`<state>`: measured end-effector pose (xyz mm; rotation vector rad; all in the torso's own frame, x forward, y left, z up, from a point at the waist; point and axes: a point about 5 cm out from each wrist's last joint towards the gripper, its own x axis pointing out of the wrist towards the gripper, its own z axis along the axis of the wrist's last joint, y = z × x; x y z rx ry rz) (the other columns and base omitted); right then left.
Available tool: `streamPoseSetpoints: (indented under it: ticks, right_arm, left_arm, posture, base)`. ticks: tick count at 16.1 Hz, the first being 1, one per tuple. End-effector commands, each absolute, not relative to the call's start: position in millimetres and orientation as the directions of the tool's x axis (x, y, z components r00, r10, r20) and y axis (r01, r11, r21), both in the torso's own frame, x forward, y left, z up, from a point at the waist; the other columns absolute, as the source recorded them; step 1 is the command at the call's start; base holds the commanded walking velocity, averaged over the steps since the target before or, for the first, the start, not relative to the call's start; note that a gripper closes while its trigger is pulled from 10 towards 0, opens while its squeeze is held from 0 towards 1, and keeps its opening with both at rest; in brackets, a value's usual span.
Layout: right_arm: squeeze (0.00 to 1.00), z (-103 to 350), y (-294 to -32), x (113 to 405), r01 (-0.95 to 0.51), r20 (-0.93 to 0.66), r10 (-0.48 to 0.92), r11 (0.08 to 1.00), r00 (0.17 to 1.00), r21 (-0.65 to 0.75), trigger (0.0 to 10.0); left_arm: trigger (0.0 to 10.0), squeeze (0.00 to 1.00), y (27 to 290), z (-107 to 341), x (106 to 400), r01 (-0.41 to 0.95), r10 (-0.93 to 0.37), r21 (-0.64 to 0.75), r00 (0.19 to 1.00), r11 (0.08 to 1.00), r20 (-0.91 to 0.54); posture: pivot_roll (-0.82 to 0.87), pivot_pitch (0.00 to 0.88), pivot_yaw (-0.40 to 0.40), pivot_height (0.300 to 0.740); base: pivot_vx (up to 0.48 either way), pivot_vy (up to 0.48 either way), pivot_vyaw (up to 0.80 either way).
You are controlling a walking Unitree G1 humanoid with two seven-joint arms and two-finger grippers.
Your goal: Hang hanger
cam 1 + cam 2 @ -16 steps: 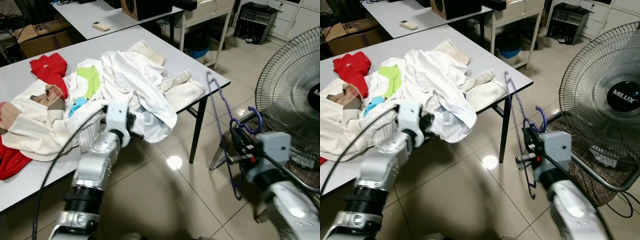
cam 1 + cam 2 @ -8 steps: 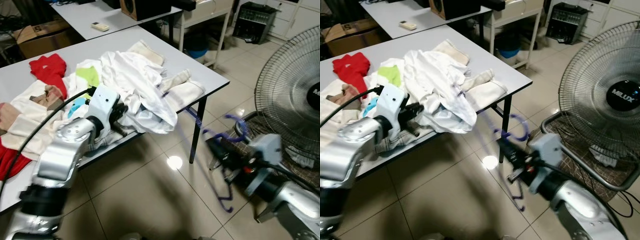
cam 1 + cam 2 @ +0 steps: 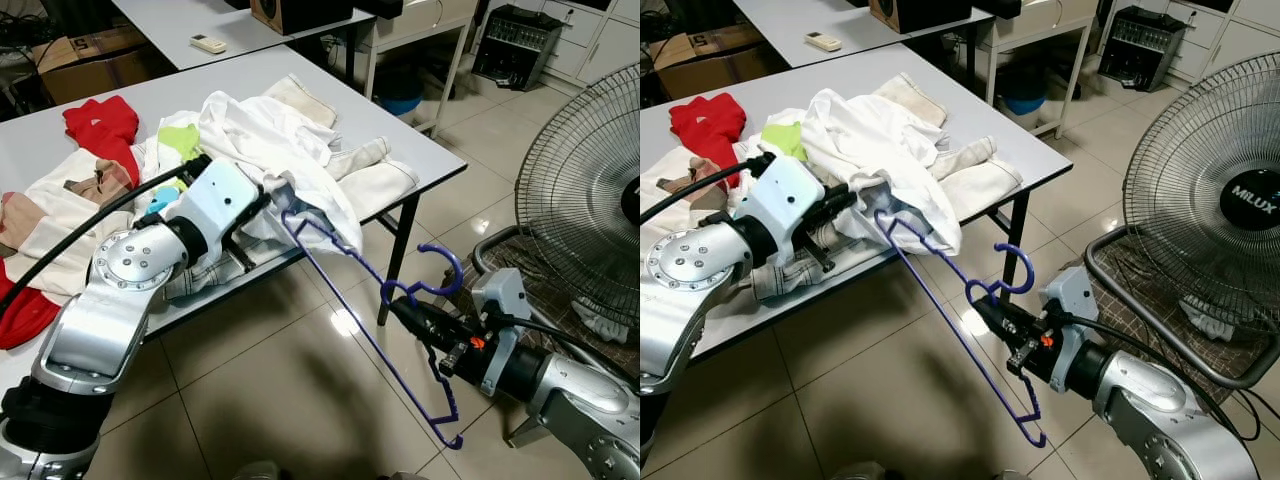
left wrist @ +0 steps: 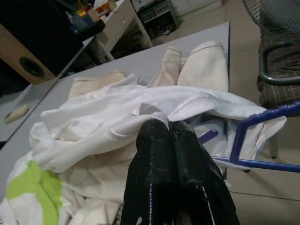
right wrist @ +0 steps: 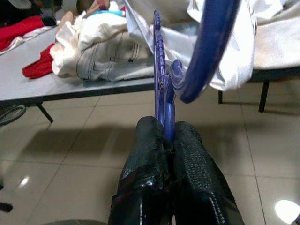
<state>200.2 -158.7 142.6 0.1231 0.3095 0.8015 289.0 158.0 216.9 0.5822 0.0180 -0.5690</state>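
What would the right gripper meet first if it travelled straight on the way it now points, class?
Probably the white garment hanging off the table edge. The right gripper, shut on the purple hanger, points up-left at it; depth is uncertain.

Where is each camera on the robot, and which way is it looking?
Left eye view: on the head, looking down at the table of clothes; both silver arms show.
Right eye view: beside it, same scene.
Left wrist view: on the left arm, looking along the left gripper pinching the white shirt.
Right wrist view: on the right arm, looking along the right gripper clamping the purple hanger.
All four share the shirt and hanger.
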Motion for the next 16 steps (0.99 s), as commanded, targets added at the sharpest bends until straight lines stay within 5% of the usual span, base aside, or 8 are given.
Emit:
streamPoseSetpoints:
  ticks: [1, 4, 7, 12, 16]
  right_arm:
    - [0.00, 142, -159, 201, -0.681, -0.239, 0.725, 0.689, 0.646, 0.248, 10.0]
    - [0.00, 138, -160, 205, -0.667, -0.244, 0.720, 0.694, 0.649, 0.271, 10.0]
    - [0.00, 148, -161, 209, -0.657, -0.185, 0.718, 0.691, 0.670, 0.301, 10.0]
    - [0.00, 164, -175, 208, -0.617, -0.072, 0.690, 0.685, 0.720, 0.387, 10.0]
    - [0.00, 154, -171, 202, -0.617, -0.138, 0.728, 0.653, 0.672, 0.439, 10.0]
  left_arm:
    - [0.0, 0.00, 160, 228, 287, 0.491, -0.512, 0.559, 0.849, 0.668, -0.133]
    - [0.0, 0.00, 144, 227, 275, 0.594, -0.634, 0.556, 0.759, 0.582, -0.148]
    - [0.0, 0.00, 147, 211, 276, 0.612, -0.606, 0.582, 0.758, 0.535, -0.240]
    - [0.0, 0.00, 156, 200, 290, 0.526, -0.507, 0.627, 0.830, 0.574, -0.233]
    - [0.0, 0.00, 149, 208, 296, 0.503, -0.519, 0.625, 0.836, 0.597, -0.177]
  posture:
    - [0.07, 0.052, 0.028, 0.740]
    - [0.07, 0.058, 0.033, 0.740]
    - [0.07, 0.061, 0.033, 0.740]
    - [0.05, 0.060, 0.033, 0.740]
    - [0.05, 0.058, 0.029, 0.740]
  base:
    - [0.000, 0.000, 0.00]
    - [0.000, 0.000, 0.00]
    - [0.000, 0.000, 0.00]
    - [0.000, 0.000, 0.00]
    - [0.000, 0.000, 0.00]
